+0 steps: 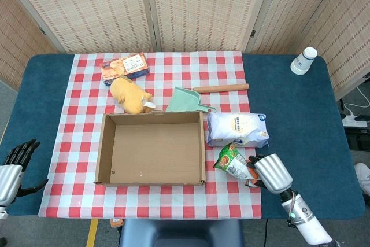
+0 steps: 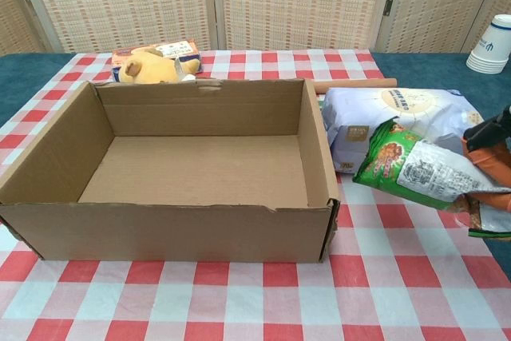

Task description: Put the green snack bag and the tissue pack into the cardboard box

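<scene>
My right hand (image 1: 270,173) (image 2: 489,167) grips the green snack bag (image 1: 230,162) (image 2: 415,169) by its right end and holds it tilted above the tablecloth, just right of the cardboard box (image 1: 151,148) (image 2: 56,161). The box stands open, with nothing in it. The white tissue pack (image 1: 237,128) (image 2: 399,113) lies behind the bag, against the box's right side. My left hand (image 1: 13,166) hangs off the table's left edge with its fingers spread and nothing in it; the chest view does not show it.
Behind the box lie a yellow plush toy (image 1: 130,95) (image 2: 148,69), a flat snack box (image 1: 124,67), a green dustpan and a wooden rod. A stack of paper cups (image 1: 303,60) (image 2: 491,43) stands at the far right.
</scene>
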Action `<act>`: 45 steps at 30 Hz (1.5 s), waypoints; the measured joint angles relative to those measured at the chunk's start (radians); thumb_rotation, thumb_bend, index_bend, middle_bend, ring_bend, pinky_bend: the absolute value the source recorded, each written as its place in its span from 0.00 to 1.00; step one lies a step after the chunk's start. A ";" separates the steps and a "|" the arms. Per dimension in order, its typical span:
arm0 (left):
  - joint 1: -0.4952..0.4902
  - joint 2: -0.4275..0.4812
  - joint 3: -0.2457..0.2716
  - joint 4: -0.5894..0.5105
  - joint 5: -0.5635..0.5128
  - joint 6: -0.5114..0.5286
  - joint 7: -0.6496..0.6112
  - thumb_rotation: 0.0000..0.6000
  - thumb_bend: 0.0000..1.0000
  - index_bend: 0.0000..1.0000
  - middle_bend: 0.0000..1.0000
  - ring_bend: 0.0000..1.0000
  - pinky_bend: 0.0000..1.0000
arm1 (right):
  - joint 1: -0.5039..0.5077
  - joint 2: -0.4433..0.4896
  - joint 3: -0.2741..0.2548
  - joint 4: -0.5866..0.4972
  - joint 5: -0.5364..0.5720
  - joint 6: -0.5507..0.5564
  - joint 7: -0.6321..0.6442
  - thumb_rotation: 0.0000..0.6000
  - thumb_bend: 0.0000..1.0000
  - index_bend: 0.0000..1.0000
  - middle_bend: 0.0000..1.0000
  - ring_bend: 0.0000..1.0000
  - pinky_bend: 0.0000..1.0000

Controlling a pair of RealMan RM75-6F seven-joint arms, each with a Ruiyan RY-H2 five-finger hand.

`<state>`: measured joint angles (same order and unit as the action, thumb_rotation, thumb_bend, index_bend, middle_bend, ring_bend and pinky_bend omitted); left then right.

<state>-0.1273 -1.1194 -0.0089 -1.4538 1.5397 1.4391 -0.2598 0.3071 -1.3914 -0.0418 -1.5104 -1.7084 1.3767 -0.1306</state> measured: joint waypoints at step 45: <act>0.007 0.000 -0.013 0.030 -0.016 0.011 -0.052 1.00 0.20 0.00 0.00 0.00 0.08 | 0.519 -0.108 0.361 -0.219 0.440 -0.525 -0.388 1.00 0.00 0.00 0.04 0.00 0.00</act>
<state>-0.1206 -1.1198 -0.0217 -1.4234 1.5234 1.4499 -0.3116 0.8264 -1.4997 0.3190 -1.7296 -1.2685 0.8513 -0.5183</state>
